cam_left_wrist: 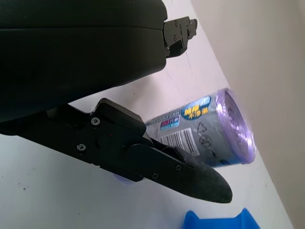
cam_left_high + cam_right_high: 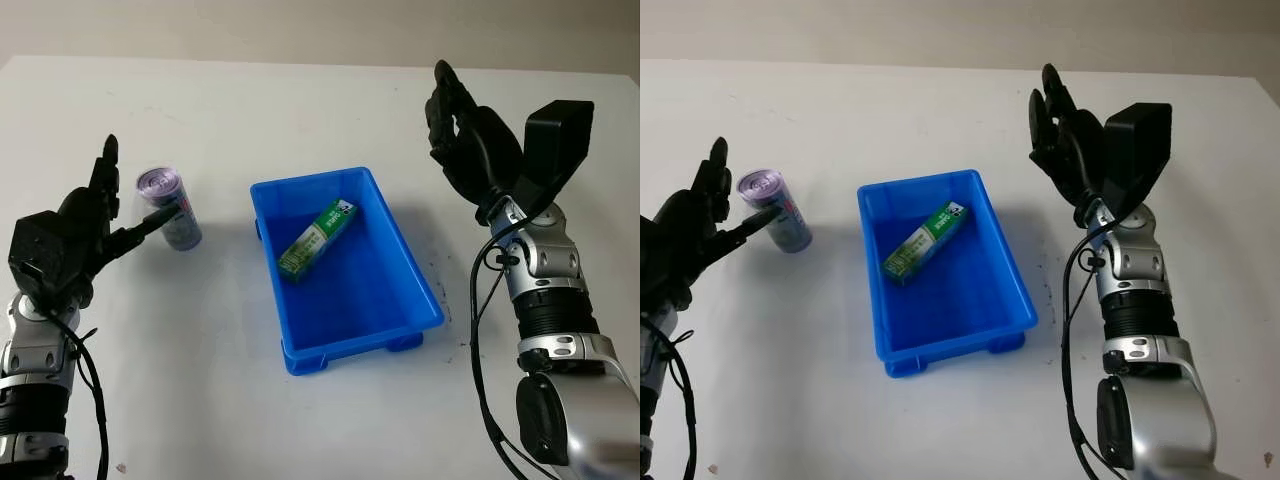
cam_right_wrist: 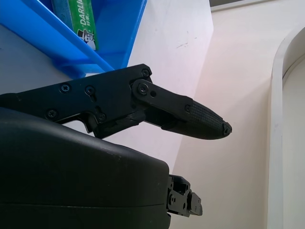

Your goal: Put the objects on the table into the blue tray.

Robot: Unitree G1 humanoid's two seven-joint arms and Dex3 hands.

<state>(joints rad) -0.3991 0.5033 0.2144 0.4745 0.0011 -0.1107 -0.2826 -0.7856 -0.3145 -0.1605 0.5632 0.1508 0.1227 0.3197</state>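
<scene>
The white table (image 2: 300, 420) is matte and bare around the work, and pale walls rise past its far edge; the surface looks smooth enough that a roll of bags could skid if nudged from one side. The blue tray (image 2: 420, 300) sits between the two hands, well to the inner side of the left hand (image 2: 75, 240), and already holds a green box (image 2: 318, 238) lying slantwise on its floor. The right hand (image 2: 465, 140) is raised and released, holding nothing, out past the tray's far right corner. The left hand is also released, with nothing in its grasp. Just ahead of it stands the purple-topped roll of plastic bags, tilted on the table, one fingertip (image 1: 205, 179) reaching across its side, though I cannot tell whether it touches. The roll is likely light, soft and slick-walled, with thin plastic that would squash a little under a hard squeeze. It is probably best taken around the middle of the barrel, fingers opposed. There is free room on every side of it but the one toward the left hand.
</scene>
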